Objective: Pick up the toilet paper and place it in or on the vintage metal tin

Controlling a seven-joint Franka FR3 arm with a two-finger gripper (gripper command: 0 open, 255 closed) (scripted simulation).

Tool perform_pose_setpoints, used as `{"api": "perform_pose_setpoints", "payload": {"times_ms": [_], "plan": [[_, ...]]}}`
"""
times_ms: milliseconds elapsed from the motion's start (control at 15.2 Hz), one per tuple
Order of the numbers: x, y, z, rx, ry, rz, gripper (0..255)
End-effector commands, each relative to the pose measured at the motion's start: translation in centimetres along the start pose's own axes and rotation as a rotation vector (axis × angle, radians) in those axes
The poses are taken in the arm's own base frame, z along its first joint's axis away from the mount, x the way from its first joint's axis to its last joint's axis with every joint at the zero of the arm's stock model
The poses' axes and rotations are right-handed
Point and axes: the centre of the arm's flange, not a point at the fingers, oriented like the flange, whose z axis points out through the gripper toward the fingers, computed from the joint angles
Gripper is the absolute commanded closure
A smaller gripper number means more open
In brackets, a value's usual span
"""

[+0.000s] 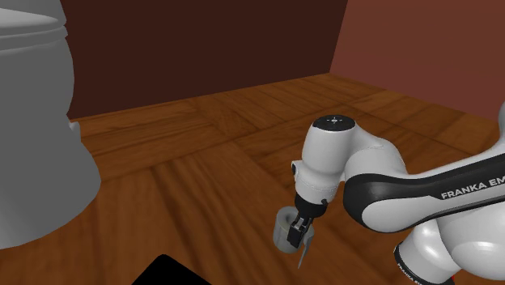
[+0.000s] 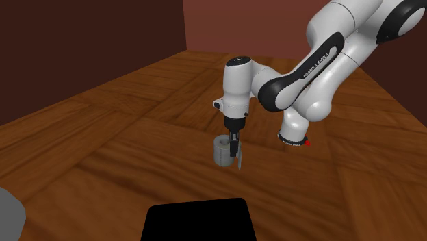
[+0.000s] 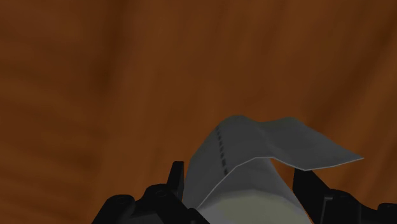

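Toilet paper, a pale grey roll (image 1: 285, 229) with a loose perforated sheet (image 3: 254, 140) trailing off it, sits between the fingers of the all-black two-finger gripper (image 1: 298, 235). The fingers are closed partway and press its two sides. This happens low over the brown wooden plank floor (image 1: 202, 162), well out from the corner where the dark red walls meet. I cannot tell whether the roll has cleared the floor. The white arm comes straight down on it, probably so the fingers grip the curved sides and the free sheet hangs clear below. A large grey rounded fixture (image 1: 32, 121), perhaps a toilet base, stands in the left foreground. A flat black rounded shape (image 2: 198, 219) lies on the floor near the roll. It may be the tin, but that is a guess. If so, the carry looks short.
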Motion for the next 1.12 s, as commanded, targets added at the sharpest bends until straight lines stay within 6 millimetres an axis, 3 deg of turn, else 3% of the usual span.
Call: {"api": "perform_pose_setpoints", "payload": {"times_ms": [0, 528, 1056], "plan": [[0.0, 0.0, 0.0, 0.0, -0.001, 0.0, 255], [0.0, 0.0, 0.0, 0.0, -0.001, 0.0, 255], [-0.1, 0.0, -4.2, 0.0, -0.001, 0.0, 255]]}}
